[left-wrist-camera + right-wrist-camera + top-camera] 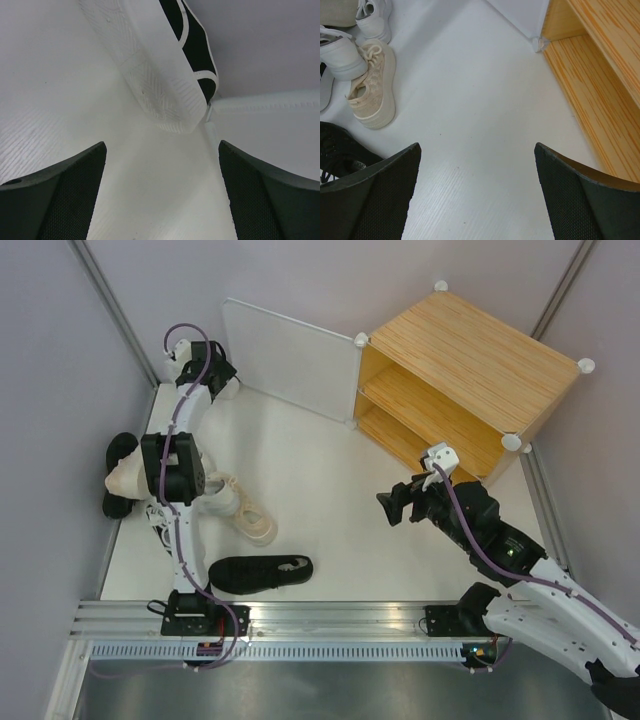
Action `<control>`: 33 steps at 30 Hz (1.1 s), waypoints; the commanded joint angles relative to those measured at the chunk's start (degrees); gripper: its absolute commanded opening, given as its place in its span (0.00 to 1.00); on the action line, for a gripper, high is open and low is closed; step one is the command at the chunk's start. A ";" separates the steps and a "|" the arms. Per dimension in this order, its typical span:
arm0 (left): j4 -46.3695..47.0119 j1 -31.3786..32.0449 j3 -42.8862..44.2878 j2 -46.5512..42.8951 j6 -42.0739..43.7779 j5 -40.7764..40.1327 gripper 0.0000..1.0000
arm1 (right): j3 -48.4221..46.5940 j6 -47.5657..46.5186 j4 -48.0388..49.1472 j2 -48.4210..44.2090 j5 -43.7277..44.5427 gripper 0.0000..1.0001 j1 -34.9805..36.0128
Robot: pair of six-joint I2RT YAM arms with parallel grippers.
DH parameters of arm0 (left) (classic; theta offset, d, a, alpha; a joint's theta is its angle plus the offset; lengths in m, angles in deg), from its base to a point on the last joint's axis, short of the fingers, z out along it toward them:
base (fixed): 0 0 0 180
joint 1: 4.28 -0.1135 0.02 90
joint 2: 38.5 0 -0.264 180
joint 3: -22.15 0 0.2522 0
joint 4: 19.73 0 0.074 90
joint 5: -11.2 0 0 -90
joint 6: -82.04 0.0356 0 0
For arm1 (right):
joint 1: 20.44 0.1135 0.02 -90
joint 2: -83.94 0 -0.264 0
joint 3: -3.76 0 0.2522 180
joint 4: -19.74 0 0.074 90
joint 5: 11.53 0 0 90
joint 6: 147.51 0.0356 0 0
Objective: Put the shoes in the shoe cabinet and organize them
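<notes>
Top external, shoes: all on the table (330, 470), none on a shelf that I can see. A black shoe (262, 572) lies at 7 o'clock, a beige shoe (250, 518) at 8 o'clock, and a heap (122, 478) at 9 o'clock against the left wall.
Cabinet: the cabinet (470, 365) stands at 1 o'clock with its door (290, 358) swung wide towards 11. Both shelves face the arms, so a shoe could go straight in.
Trimmed shoe: in the left wrist view a trimmed shoe (160, 85), white sole and black edging, lies tipped at the fingers' 12 o'clock. Its sole is towards the camera and it is near the wall. I'd say it wants righting before it is shelved.
Left gripper: the left gripper (162, 195) is spread wide, with nothing between the fingers (65, 195) and nothing touched. It sits short of that shoe, which is likely the next pick.
Right gripper: the right gripper (477, 195) is likewise spread wide and bare, hovering between cabinet and shoes. The beige shoe is at its 10 o'clock and the lower shelf (590, 95) at its 2 o'clock.
Progress: barely begun, by my reckoning.
</notes>
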 commanded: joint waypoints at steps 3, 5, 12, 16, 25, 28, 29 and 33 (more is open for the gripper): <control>6.39 -1.44 5.32 6.42 -2.92 -3.14 0.94 | -0.12 0.29 2.75 1.44 -1.93 0.98 0.18; 7.96 -1.44 7.16 8.96 -2.74 -3.14 0.94 | -0.12 0.55 2.66 1.88 -1.84 0.98 0.18; 11.49 -1.62 11.48 14.51 -1.77 -0.06 0.91 | -0.04 1.43 2.40 2.59 -1.76 0.98 0.18; 8.60 -2.05 11.04 14.52 -2.04 -2.16 0.74 | 0.05 1.25 2.84 3.12 -1.23 0.98 0.18; 1.03 -7.58 -8.63 3.01 -11.96 -3.05 0.63 | -0.12 1.08 2.67 2.25 -2.90 0.98 0.18; 1.03 -8.82 -14.44 -1.47 -12.41 -2.61 0.63 | -0.12 1.08 2.31 0.93 -2.99 0.98 0.18; 1.12 -8.91 -15.15 -2.35 -12.15 -2.52 0.63 | -0.04 1.16 2.23 0.57 -2.99 0.98 0.27; 1.03 -9.26 -18.32 -6.22 -11.88 -0.34 0.70 | 0.05 1.25 1.79 -0.48 -3.51 0.98 0.18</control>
